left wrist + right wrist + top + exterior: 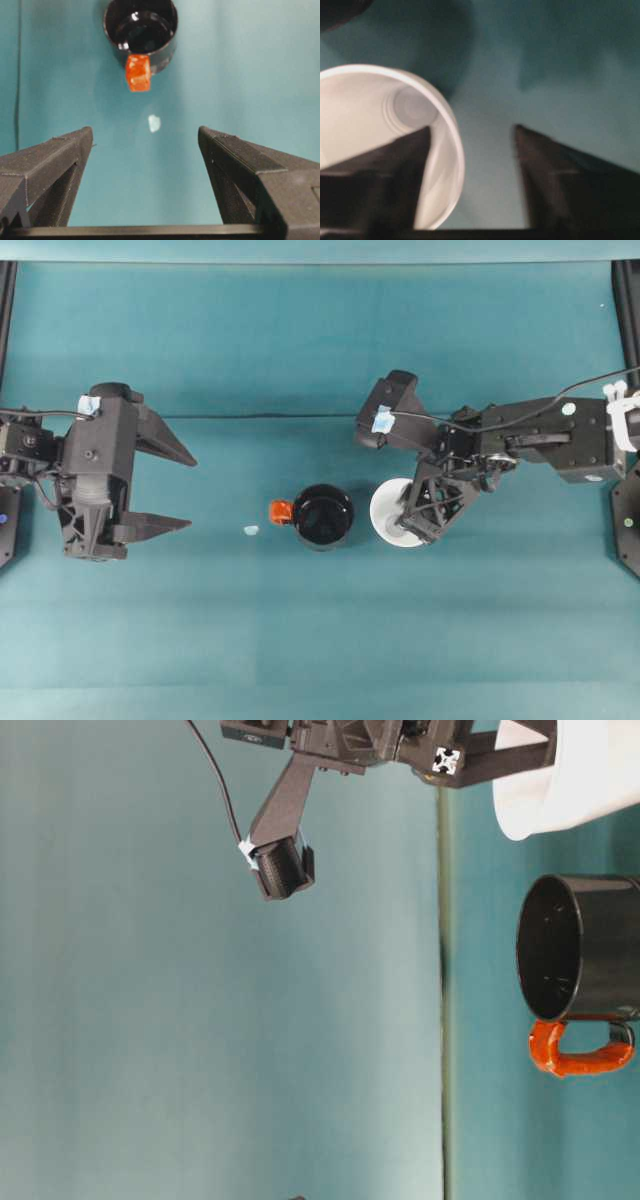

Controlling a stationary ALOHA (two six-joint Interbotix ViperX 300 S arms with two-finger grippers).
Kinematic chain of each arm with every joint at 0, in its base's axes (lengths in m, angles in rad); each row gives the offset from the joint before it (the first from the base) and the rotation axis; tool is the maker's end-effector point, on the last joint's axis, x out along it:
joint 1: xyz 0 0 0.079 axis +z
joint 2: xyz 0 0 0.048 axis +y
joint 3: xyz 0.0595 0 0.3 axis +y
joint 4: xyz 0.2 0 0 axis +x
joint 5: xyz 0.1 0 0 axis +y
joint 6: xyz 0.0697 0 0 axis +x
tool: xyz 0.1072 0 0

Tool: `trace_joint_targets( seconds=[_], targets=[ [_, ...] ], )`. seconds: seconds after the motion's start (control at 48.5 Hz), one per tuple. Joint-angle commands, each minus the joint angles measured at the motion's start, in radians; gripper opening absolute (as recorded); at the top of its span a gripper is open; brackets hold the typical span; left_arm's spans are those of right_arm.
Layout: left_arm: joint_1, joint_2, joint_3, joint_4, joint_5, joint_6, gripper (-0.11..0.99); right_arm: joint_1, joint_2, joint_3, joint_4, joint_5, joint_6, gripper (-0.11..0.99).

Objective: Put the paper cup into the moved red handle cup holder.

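While the left gripper waits at the overhead frame's left edge with fingers spread wide and empty, a pale scrap lies beyond it. Farther right, at centre, stands the red handle cup holder. Just beside it, the right gripper has parted fingers, one dipping inside the paper cup; whether it grips is unclear.

The red handle cup holder stands upright on the tabletop, straight ahead of the open left gripper, its handle turned back toward that gripper. A small scrap lies between them. The paper cup stands just beyond the holder, at the right gripper, with one finger inside its rim.
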Motion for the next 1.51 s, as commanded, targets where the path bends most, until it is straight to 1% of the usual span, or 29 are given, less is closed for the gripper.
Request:
trace_joint_targets(
  seconds=[0.0, 0.062, 0.144, 0.206, 0.268, 0.289, 0.433, 0.475, 0.495, 0.578, 0.619, 0.702, 0.722, 0.805, 0.825, 0.846, 0.929, 0.949, 0.97, 0.991, 1.156, 1.238, 1.3, 1.362, 1.383, 1.486],
  targets=[
    [-0.003, -0.005, -0.009, 0.003, -0.005, 0.002, 0.94, 0.006, -0.011, -0.017, 0.011, -0.005, 0.011, 0.08],
    [-0.003, -0.003, -0.009, 0.003, -0.005, 0.002, 0.94, 0.006, -0.008, -0.023, 0.023, -0.005, 0.008, -0.01],
    [-0.003, -0.003, -0.009, 0.005, -0.005, 0.003, 0.94, 0.006, -0.008, -0.025, 0.038, -0.006, 0.008, -0.08],
    [-0.003, -0.003, -0.009, 0.003, -0.005, 0.003, 0.94, 0.006, -0.009, -0.025, 0.043, -0.005, 0.008, -0.10],
    [-0.003, -0.003, -0.009, 0.003, -0.005, 0.003, 0.94, 0.006, -0.009, -0.025, 0.044, -0.003, 0.008, -0.11],
    [-0.003, -0.003, -0.009, 0.005, -0.005, 0.003, 0.94, 0.006, -0.008, -0.025, 0.044, -0.002, 0.008, -0.11],
    [-0.003, -0.002, -0.009, 0.003, -0.005, 0.003, 0.94, 0.006, -0.009, -0.025, 0.044, 0.000, 0.008, -0.11],
    [-0.003, -0.002, -0.011, 0.005, -0.005, 0.003, 0.94, 0.006, -0.012, -0.028, 0.048, 0.003, 0.008, -0.11],
    [-0.003, -0.002, -0.011, 0.003, -0.005, 0.002, 0.94, 0.006, -0.014, -0.029, 0.049, 0.006, 0.008, -0.11],
    [-0.003, -0.002, -0.012, 0.003, -0.005, 0.000, 0.94, 0.006, -0.038, -0.054, 0.057, 0.049, 0.008, -0.11],
    [-0.003, -0.002, -0.012, 0.003, -0.006, 0.000, 0.94, 0.006, -0.057, -0.074, 0.057, 0.084, 0.008, -0.11],
    [-0.003, -0.002, -0.012, 0.003, -0.005, -0.002, 0.94, -0.002, -0.110, -0.126, 0.055, 0.170, 0.006, -0.11],
    [-0.003, -0.002, -0.012, 0.005, -0.005, -0.002, 0.94, -0.003, -0.123, -0.143, 0.052, 0.195, 0.005, -0.11],
    [-0.003, -0.002, -0.012, 0.003, -0.005, -0.002, 0.94, -0.012, -0.169, -0.206, 0.041, 0.278, 0.003, -0.11],
    [-0.003, -0.002, -0.012, 0.003, -0.006, -0.002, 0.94, -0.015, -0.179, -0.221, 0.037, 0.296, 0.002, -0.11],
    [-0.003, -0.002, -0.012, 0.005, -0.005, -0.002, 0.94, -0.015, -0.189, -0.236, 0.031, 0.314, 0.002, -0.11],
    [-0.003, -0.002, -0.012, 0.003, -0.005, 0.000, 0.94, -0.015, -0.210, -0.296, 0.014, 0.388, 0.002, -0.11],
    [-0.003, -0.003, -0.012, 0.003, -0.005, 0.000, 0.94, -0.015, -0.210, -0.307, 0.012, 0.402, 0.002, -0.11],
    [-0.003, -0.002, -0.012, 0.005, -0.005, -0.002, 0.94, -0.015, -0.212, -0.318, 0.012, 0.413, 0.002, -0.11],
    [-0.003, -0.002, -0.012, 0.003, -0.005, 0.000, 0.94, -0.015, -0.210, -0.325, 0.014, 0.423, 0.000, -0.11],
    [-0.003, -0.003, -0.012, 0.003, -0.005, 0.000, 0.94, -0.005, -0.193, -0.385, 0.014, 0.468, -0.002, -0.11],
    [-0.003, -0.002, -0.012, 0.003, -0.005, 0.000, 0.94, -0.002, -0.178, -0.405, 0.012, 0.468, -0.003, -0.11],
    [-0.003, -0.002, -0.012, 0.005, -0.005, 0.000, 0.94, 0.002, -0.167, -0.420, 0.014, 0.471, -0.008, -0.11],
    [-0.003, -0.002, -0.012, 0.003, -0.005, -0.002, 0.94, 0.005, -0.153, -0.437, 0.014, 0.472, -0.011, -0.11],
    [-0.003, -0.002, -0.012, 0.003, -0.005, 0.000, 0.94, 0.006, -0.150, -0.443, 0.012, 0.469, -0.011, -0.11],
    [-0.003, -0.002, -0.012, 0.003, -0.005, -0.002, 0.94, 0.009, -0.123, -0.474, 0.014, 0.451, -0.011, -0.11]
  ],
)
